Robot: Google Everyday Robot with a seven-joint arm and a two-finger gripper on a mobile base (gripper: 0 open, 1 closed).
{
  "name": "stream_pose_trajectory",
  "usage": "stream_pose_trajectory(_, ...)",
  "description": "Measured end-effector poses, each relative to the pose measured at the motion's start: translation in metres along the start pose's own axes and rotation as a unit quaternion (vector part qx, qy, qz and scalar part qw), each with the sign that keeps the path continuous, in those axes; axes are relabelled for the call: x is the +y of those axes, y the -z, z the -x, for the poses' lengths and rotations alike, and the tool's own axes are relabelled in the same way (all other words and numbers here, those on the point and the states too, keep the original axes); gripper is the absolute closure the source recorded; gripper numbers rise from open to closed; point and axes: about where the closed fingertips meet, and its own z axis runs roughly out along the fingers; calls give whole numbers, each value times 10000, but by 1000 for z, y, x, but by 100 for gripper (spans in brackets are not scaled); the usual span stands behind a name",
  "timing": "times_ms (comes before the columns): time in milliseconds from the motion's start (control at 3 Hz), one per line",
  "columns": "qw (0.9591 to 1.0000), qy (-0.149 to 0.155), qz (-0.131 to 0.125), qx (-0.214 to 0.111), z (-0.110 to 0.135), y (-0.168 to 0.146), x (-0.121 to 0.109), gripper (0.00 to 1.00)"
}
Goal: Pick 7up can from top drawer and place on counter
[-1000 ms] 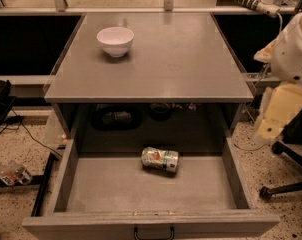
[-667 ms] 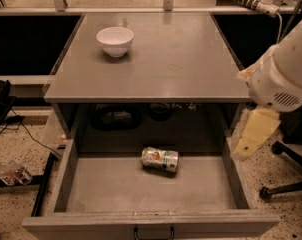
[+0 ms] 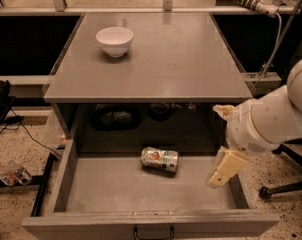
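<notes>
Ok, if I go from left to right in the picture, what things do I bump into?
Small round white bowl on the flat grey counter → dented silvery-green 7up can lying in the open grey metal top drawer → the robot's cream-coloured gripper, above the drawer's right side.

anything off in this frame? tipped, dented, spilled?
Only the can: it lies on its side on the floor of the drawer and looks slightly dented. No spill. The bowl sits upright on the counter. The gripper hangs over the drawer's right edge, clear of the can.
</notes>
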Motion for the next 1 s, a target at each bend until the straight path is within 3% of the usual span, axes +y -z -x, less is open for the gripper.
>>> stream_pose_trajectory(333,9995,130,-256,-108,6,2,-12,0)
stream_pose_trajectory(667,9995,131,-255,-109,6,1,-12,0)
stream_pose_trajectory(1000,9994,182,58,-300,14,-33,-5,0)
